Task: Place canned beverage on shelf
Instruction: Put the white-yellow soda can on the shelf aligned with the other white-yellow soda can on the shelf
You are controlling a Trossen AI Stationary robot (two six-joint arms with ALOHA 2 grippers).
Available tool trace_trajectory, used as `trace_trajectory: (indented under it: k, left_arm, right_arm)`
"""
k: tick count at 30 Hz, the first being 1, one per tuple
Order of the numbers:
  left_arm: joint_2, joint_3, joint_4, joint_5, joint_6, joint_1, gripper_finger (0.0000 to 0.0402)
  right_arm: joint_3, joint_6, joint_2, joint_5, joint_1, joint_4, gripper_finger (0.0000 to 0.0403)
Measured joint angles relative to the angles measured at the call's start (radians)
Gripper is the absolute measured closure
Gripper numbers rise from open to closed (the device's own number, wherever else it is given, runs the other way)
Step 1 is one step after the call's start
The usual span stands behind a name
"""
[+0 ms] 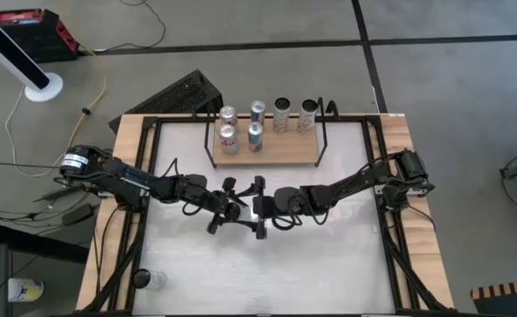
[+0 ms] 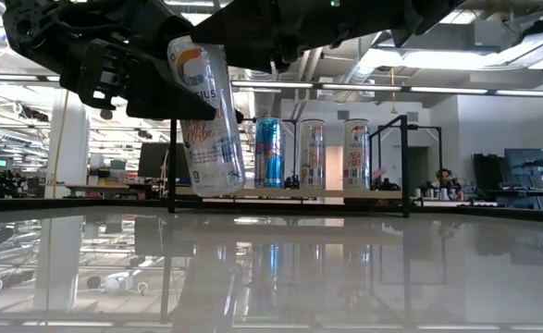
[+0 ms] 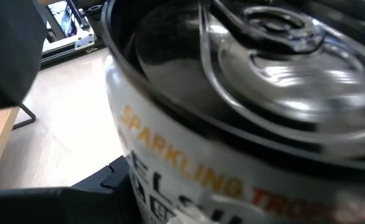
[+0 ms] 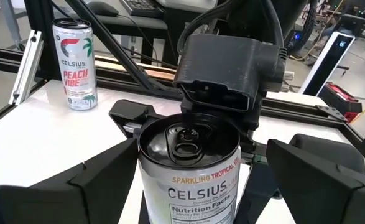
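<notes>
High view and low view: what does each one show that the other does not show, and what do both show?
Only the high view: six standing cans can be counted on the shelf, and the left tool and the right tool meet mid-table from opposite sides. Only the low view: the held can hangs tilted, clear of the tabletop, and a person is in the room behind. Both: the shelf with its cans, and the one can held in front of it.

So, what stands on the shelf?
Six cans stand on the shelf: four behind, two in front at its left end. In the low view the raised can covers the left ones.
</notes>
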Motion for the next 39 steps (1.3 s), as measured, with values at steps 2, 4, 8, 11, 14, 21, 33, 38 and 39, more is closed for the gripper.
trace_trajectory:
  k: [2, 4, 8, 11, 14, 21, 33, 38, 39]
  left_arm:
    - [0.000, 0.000, -0.001, 0.000, 0.000, 0.000, 0.0174]
    - [0.000, 0.000, -0.001, 0.000, 0.000, 0.000, 0.0174]
    - [0.000, 0.000, -0.001, 0.000, -0.001, 0.000, 0.0174]
    - [0.000, 0.000, -0.001, 0.000, -0.003, 0.000, 0.0174]
    - [0.000, 0.000, -0.001, 0.001, -0.003, 0.000, 0.0174]
    - [0.000, 0.000, -0.001, 0.003, -0.003, 0.000, 0.0174]
    - [0.000, 0.000, 0.004, -0.049, -0.009, 0.000, 0.0174]
    - [0.000, 0.000, 0.016, -0.073, -0.025, 0.000, 0.0174]
    - [0.000, 0.000, 0.025, -0.088, -0.033, 0.000, 0.0174]
  right_arm:
    - [0.000, -0.001, 0.000, 0.000, 0.000, -0.001, 0.0026]
    - [0.000, -0.001, 0.000, 0.000, 0.000, 0.002, 0.0026]
    - [0.000, -0.001, 0.000, 0.000, 0.000, 0.011, 0.0026]
    - [0.000, -0.001, 0.000, 0.000, 0.000, 0.009, 0.0026]
    - [0.000, -0.003, 0.000, -0.001, 0.000, 0.014, 0.0026]
    - [0.000, -0.004, 0.000, -0.020, 0.000, 0.014, 0.0026]
    - [-0.001, -0.049, 0.000, -0.079, -0.020, -0.023, 0.0026]
    - [-0.001, -0.053, -0.001, -0.081, -0.034, -0.023, 0.0026]
    - [-0.001, -0.053, -0.001, -0.081, -0.035, -0.023, 0.0026]
